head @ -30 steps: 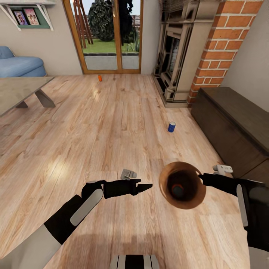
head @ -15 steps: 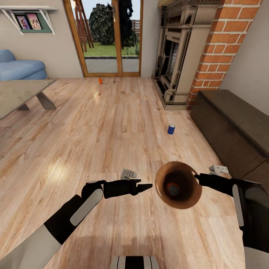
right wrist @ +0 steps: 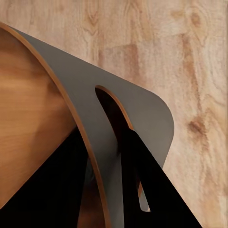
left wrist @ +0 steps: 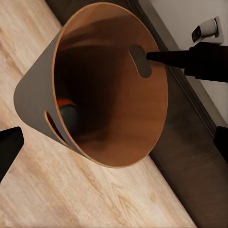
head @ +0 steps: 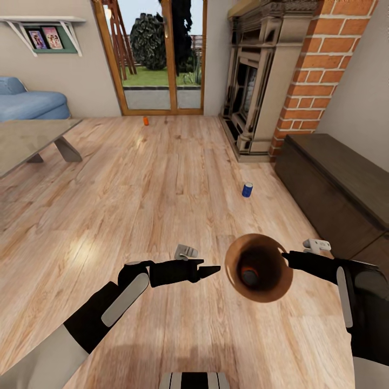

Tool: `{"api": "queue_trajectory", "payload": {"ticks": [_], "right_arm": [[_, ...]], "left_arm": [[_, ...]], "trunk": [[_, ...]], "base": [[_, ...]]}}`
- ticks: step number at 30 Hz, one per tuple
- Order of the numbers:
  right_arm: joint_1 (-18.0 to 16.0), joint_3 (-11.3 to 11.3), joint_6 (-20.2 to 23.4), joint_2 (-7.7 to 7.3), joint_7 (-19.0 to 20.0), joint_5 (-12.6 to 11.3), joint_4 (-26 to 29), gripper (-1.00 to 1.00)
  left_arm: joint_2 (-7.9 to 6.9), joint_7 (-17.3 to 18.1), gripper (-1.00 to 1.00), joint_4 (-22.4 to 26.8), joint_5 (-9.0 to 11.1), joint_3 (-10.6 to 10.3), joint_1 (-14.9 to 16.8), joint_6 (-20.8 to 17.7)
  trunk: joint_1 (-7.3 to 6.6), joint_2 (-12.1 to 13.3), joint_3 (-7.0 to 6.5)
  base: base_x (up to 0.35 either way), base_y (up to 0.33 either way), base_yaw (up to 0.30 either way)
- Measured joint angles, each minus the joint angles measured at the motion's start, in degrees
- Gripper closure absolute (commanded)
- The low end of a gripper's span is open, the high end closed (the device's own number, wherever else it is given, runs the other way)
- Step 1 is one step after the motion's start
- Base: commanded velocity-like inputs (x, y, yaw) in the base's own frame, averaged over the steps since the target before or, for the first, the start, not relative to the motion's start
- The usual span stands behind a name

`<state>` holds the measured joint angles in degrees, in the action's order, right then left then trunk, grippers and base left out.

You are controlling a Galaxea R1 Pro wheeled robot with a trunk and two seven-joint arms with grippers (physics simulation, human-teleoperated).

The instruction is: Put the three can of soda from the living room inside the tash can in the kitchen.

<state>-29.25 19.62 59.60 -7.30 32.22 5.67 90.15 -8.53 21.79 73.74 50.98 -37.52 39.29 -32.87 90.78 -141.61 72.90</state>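
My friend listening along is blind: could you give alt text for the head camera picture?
The right gripper holds a brown bin by its rim above a wood floor, an orange can inside. The left gripper hangs beside it. A blue can and another orange can stand farther off.

Glossy light wood plank floor (head: 162,178), smooth copper-toned trash can (head: 281,265), rough red brick chimney (head: 319,70), matt dark wood cabinet (head: 335,178)

Your copper-brown trash can (head: 259,267) is held tilted near you at the right, its dark mouth facing up, with an orange soda can (left wrist: 68,113) lying in its bottom. The blue can (head: 247,189) stands upright on the floor beyond it. Another orange can (head: 145,121) stands far off, by the glass door.
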Motion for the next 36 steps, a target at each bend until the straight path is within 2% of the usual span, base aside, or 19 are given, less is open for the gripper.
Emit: {"api": "queue_trajectory", "payload": {"ticks": [36], "right_arm": [[0.00,0.14,0.03,0.00,0.18,-0.12,0.01,1.00]], "left_arm": [[0.00,0.00,-1.00,0.09,-0.09,0.00,0.00,-0.02]], "trunk": [[0.00,0.00,-3.30]], "base": [[0.000,0.000,0.000]]}}
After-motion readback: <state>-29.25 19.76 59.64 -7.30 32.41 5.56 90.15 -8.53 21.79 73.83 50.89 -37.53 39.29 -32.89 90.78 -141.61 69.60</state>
